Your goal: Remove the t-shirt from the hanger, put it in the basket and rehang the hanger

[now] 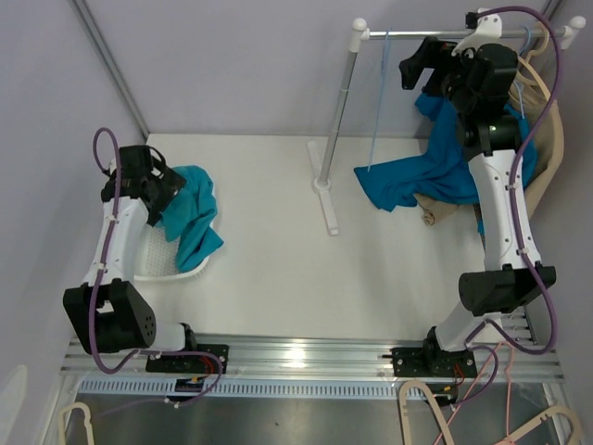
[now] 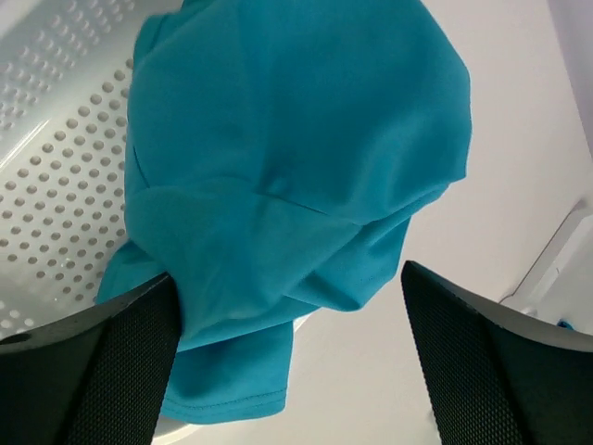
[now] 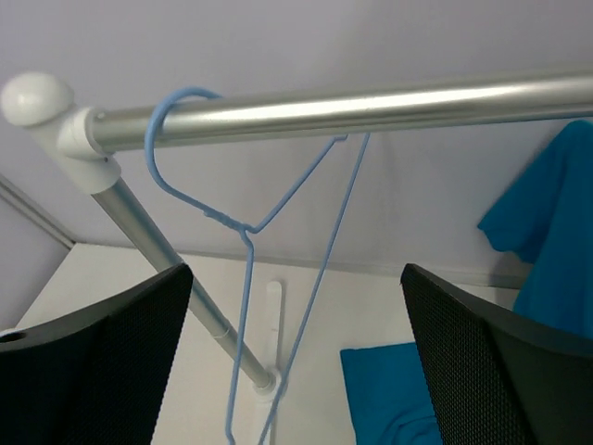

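A bare light-blue wire hanger [image 1: 378, 102] hangs on the metal rail [image 1: 417, 35]; in the right wrist view the hanger [image 3: 243, 241] hooks over the rail [image 3: 371, 107]. My right gripper [image 1: 412, 67] is open and empty, just right of the hanger, which shows between its fingers [image 3: 296, 371]. A teal t-shirt [image 1: 412, 176] droops from the right end of the rack onto the table. Another teal t-shirt [image 1: 193, 218] lies over a white perforated basket [image 1: 153, 264]. My left gripper [image 1: 171, 197] hovers open over that shirt [image 2: 296, 185], gripping nothing [image 2: 287, 371].
The rack's slanted post [image 1: 338, 111] and white foot [image 1: 324, 199] stand mid-table. A beige garment [image 1: 547, 148] hangs at the far right behind my right arm. The basket rim [image 2: 56, 185] lies under the left shirt. Spare hangers [image 1: 547, 428] lie below the table's front edge.
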Robot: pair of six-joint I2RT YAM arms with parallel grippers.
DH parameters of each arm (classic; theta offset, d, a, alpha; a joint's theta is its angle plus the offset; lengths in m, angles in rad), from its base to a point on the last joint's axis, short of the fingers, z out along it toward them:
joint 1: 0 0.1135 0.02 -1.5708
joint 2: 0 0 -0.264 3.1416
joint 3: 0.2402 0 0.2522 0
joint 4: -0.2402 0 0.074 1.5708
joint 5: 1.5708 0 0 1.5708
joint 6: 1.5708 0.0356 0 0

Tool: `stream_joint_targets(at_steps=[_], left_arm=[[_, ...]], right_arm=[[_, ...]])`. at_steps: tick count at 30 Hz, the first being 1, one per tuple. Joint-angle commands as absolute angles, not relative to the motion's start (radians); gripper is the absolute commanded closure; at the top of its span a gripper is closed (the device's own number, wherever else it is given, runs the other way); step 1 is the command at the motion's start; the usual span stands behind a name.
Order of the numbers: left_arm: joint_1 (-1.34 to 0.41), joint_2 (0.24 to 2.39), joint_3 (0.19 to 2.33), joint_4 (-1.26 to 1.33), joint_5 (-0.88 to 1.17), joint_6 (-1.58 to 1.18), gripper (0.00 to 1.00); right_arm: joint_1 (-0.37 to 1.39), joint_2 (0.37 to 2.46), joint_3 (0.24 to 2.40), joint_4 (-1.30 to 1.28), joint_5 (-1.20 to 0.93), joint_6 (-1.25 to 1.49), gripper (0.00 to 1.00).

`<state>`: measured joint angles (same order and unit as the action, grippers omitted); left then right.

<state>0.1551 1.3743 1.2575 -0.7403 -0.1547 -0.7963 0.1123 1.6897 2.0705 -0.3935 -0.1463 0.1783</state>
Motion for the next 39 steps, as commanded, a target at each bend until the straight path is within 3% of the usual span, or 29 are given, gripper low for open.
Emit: stream_joint_targets(at_steps=[1, 7, 11, 17, 25, 32, 39], left_arm=[[0.152, 1.371, 1.289, -0.762, -0.169, -0.81, 0.0], [0.095, 1.273, 1.336, -0.767, -0.23, -0.779, 0.01], [-0.018, 1.221, 1.411, -0.759, -0.252, -0.709, 0.0], [-0.176, 1.163, 1.517, -0.716, -0.212, -0.65, 0.01], [-0.342, 1.106, 1.476, -0.577, -0.182, -0.612, 0.01], [-0.413, 1.186, 1.479, -0.5, -0.147, -0.534, 0.01], [-0.428, 1.2, 1.445, -0.482, -0.134, -0.528, 0.0]], right_arm=[[0.078, 1.605, 2.146, -0.463, -0.04, 0.144, 0.0], [-0.044, 1.678, 2.325, -0.702, 0.096, 0.101, 0.01], [-0.13, 1.7, 2.327, -0.745, 0.107, 0.11, 0.01], [-0.23, 1.732, 2.318, -0.733, -0.039, 0.137, 0.02], [-0.316, 1.793, 2.283, -0.672, -0.164, 0.126, 0.03], [-0.324, 1.876, 2.275, -0.588, -0.236, 0.152, 0.14], [-0.314, 1.983, 2.361, -0.552, -0.264, 0.129, 0.12]])
